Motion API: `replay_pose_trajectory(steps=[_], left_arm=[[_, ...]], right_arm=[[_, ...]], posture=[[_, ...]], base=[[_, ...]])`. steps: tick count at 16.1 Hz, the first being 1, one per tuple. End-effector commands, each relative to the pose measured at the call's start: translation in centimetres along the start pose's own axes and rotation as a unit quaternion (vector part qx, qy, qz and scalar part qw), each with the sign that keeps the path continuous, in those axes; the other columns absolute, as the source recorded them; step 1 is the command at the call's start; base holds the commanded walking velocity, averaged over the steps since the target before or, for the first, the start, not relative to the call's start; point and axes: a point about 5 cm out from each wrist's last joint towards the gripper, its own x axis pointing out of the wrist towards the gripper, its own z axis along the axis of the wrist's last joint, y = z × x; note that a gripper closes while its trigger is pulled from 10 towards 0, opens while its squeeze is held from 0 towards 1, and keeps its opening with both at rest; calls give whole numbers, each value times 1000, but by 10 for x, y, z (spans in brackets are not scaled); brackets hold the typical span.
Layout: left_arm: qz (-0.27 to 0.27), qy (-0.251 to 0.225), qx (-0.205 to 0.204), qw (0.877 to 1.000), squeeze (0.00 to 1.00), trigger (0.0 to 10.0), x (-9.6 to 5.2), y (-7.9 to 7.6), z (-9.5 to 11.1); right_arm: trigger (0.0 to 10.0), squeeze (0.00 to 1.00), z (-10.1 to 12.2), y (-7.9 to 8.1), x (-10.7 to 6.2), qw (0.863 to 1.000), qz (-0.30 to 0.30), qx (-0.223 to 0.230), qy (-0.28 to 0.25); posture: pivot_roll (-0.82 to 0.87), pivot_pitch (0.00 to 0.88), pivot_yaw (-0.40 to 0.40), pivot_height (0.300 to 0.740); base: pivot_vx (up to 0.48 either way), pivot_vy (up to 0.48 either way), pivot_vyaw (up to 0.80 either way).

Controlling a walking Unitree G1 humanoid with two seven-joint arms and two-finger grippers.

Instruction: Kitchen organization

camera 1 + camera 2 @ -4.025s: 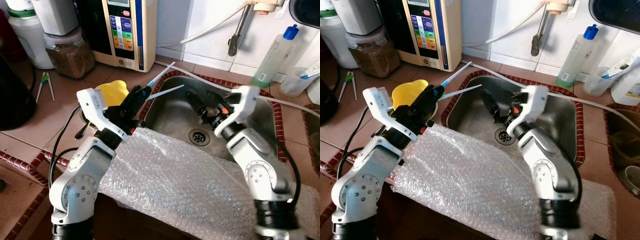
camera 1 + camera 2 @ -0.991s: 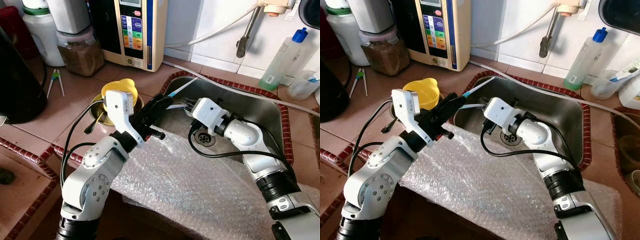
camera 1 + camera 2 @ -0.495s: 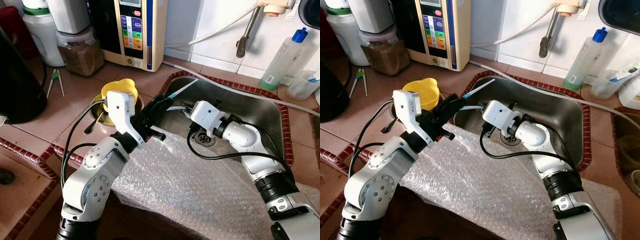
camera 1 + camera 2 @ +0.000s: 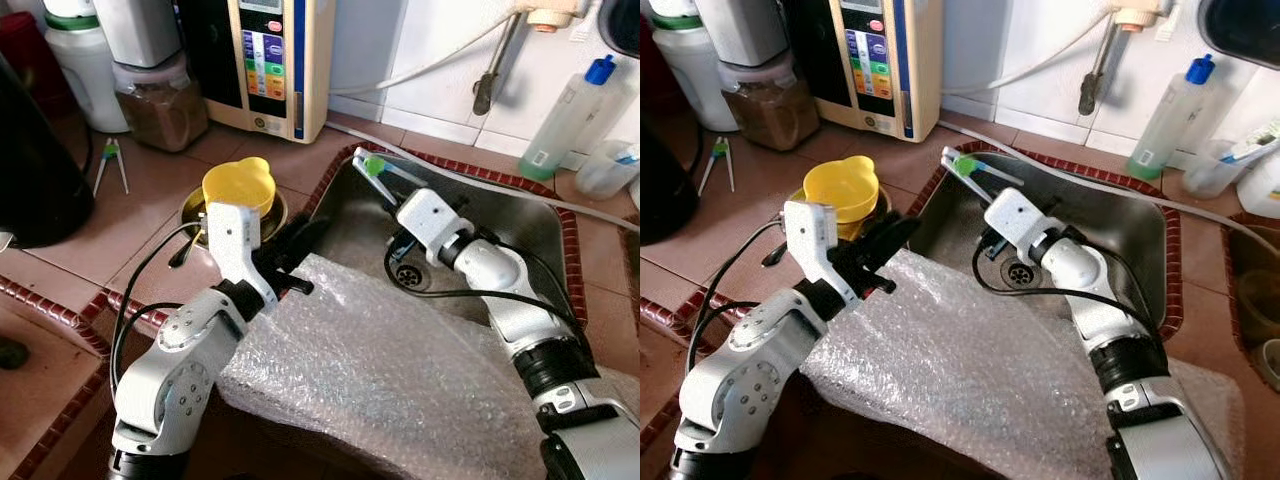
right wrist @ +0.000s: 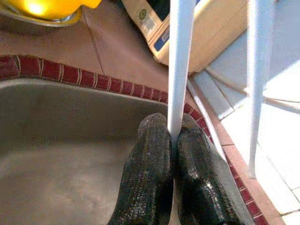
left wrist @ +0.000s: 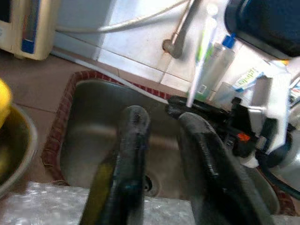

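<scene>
Fingers [image 5: 154,178] of the right gripper [image 4: 392,192] are pinched tight on one stick of a pair of white joined chopsticks, holding them up over the back left corner of the steel sink [image 4: 520,215], the end with the green joint pointing toward the rim. Over on the other side, the left gripper [image 4: 298,240] hovers at the sink's left edge with its fingers [image 6: 133,140] parted and nothing between them. Big sheet of bubble wrap [image 4: 380,370] drapes over the sink's near edge, lying under both arms. On the tiled desk [image 4: 120,230], just left of the sink, a yellow cup [image 4: 236,184] sits in a metal bowl [image 4: 196,206].
</scene>
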Motion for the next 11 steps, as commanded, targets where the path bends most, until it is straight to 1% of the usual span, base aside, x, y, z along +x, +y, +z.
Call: replay_pose_trajectory(steps=[1, 3, 4, 5, 6, 7, 8, 9, 10, 11], left_arm=[[3, 11, 10, 1000, 1000, 10000, 1, -1, -2], [1, 24, 22, 999, 1000, 10000, -2, 0, -4], [-1, 37, 37, 999, 1000, 10000, -4, 1, -7], [0, 47, 48, 998, 1000, 10000, -5, 2, -10], [-1, 56, 60, 997, 1000, 10000, -7, 4, -12], [-5, 63, 68, 996, 1000, 10000, -7, 4, -13], [-10, 73, 75, 994, 1000, 10000, -8, 3, -16], [-11, 80, 82, 993, 1000, 10000, -8, 4, -18], [-14, 91, 91, 992, 1000, 10000, -10, 4, -21], [-15, 93, 92, 991, 1000, 10000, -10, 4, -22]], right_arm=[[0, 0, -3, -2, 1, 1000, -2, -3, 10], [0, 0, -7, -3, 1, 1000, -4, -6, 26], [0, 0, -13, -1, 1, 999, 5, -2, 45], [2745, 0, -20, 2, 0, 998, 14, 3, 66], [3098, 0, -29, 6, -2, 995, 24, 14, 92], [3686, 0, -34, 8, -4, 994, 27, 19, 109], [6784, 0, -41, 8, -7, 991, 23, 27, 127], [7176, 0, -46, 8, -9, 990, 20, 36, 137], [9176, 0, -50, 8, -11, 988, 13, 44, 149], [10000, 0, -51, 7, -11, 987, 12, 46, 152]], posture=[[13, 103, -4, 740], [17, 108, -4, 740], [18, 110, -3, 740], [19, 111, -2, 740], [19, 112, -1, 740], [19, 113, -1, 740], [18, 113, 0, 740], [17, 114, 1, 740], [17, 114, 2, 740], [17, 114, 3, 740]], base=[[0, 0, 0], [0, 0, 0], [0, 0, 0], [0, 0, 0], [0, 0, 0], [0, 0, 0], [0, 0, 0], [0, 0, 0], [0, 0, 0], [0, 0, 0]])
